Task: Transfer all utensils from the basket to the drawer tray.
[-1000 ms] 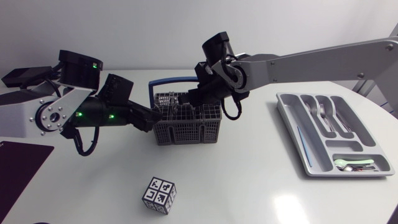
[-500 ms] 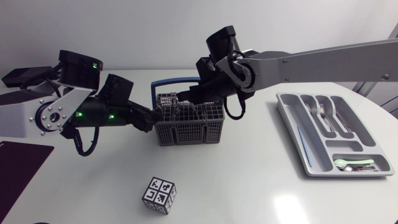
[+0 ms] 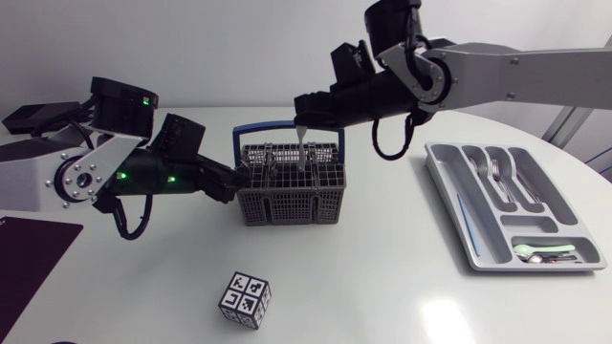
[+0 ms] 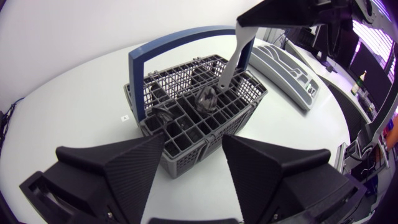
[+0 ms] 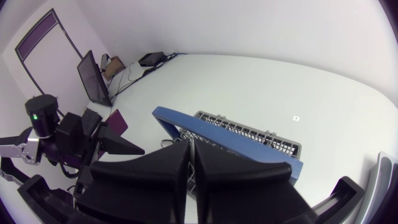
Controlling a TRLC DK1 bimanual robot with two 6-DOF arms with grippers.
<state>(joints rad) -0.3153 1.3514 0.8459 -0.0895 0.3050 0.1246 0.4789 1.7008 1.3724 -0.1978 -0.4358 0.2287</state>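
Extraction of one utensil from the basket, shown part-way through the lift. At far left, the left gripper [image 4: 193,149] is released, its two fingers spread to either side of the near end of the basket [image 3: 287,203]. Whether either finger touches the wall cannot be told. The basket stands on the table [image 3: 382,277] with its blue handle [image 3: 268,126] raised. A flat silver utensil [image 3: 303,145] is clenched by its upper end in the right gripper [image 3: 302,107], directly above the basket. Its lower end is already out above the grid, but its type cannot be named. Further right, well apart from the basket, lies the drawer tray [image 3: 531,268], in which several utensils are already laid.

The step in hand is judged to be the lift-out. It is best done as a straight upward pull along the utensil's own axis, until the lower end is clear of the blue handle, which stands near the line of lift. Sideways travel before that point would probably catch the tip on the handle and shift or tilt the basket, so a steadying hold by the left gripper would help. Once clear, the utensil should be carried right, turned to lie flat and lengthwise, and lowered into a long compartment before being released.
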